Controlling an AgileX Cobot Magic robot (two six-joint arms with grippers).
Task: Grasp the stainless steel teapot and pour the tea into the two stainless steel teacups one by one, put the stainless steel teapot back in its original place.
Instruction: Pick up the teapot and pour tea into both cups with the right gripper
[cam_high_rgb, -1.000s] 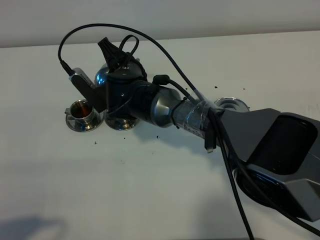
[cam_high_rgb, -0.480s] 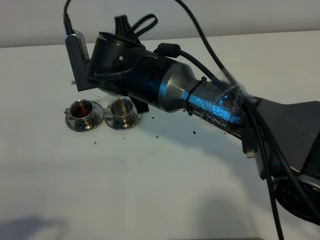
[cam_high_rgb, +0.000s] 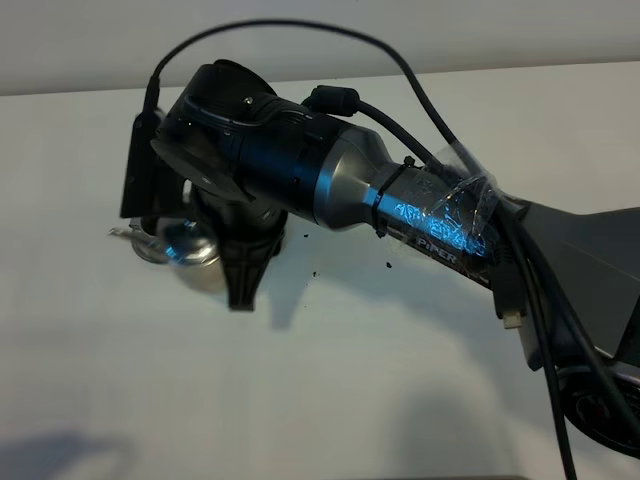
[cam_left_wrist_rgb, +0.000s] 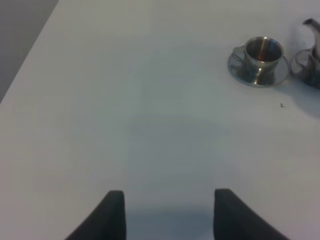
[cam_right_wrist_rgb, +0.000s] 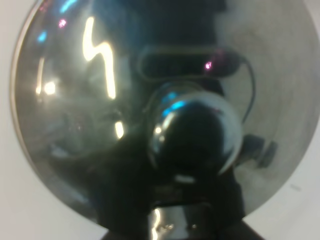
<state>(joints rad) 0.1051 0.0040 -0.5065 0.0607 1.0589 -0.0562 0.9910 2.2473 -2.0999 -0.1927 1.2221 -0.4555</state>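
The stainless steel teapot (cam_high_rgb: 188, 252) hangs from my right gripper (cam_high_rgb: 239, 282), which is shut on its handle. It is held above the spot where the teacups stand, and its thin spout (cam_high_rgb: 120, 233) points left. The right wrist view is filled by the teapot's domed lid and knob (cam_right_wrist_rgb: 192, 134). One teacup (cam_left_wrist_rgb: 260, 53) with brown tea in it stands on its saucer in the left wrist view. Beside it, the second cup's saucer (cam_left_wrist_rgb: 301, 62) shows only at the frame edge, under the spout (cam_left_wrist_rgb: 312, 26). My left gripper (cam_left_wrist_rgb: 170, 215) is open over bare table.
The white table (cam_high_rgb: 330, 380) has a few dark specks (cam_high_rgb: 387, 266) near the arm. The right arm's forearm and cables (cam_high_rgb: 440, 215) stretch across from the lower right. The table's left edge (cam_left_wrist_rgb: 27, 52) shows in the left wrist view.
The right arm has swung the teapot forward over the two cups, which now lie hidden under it in the exterior view. The wrist has also turned.
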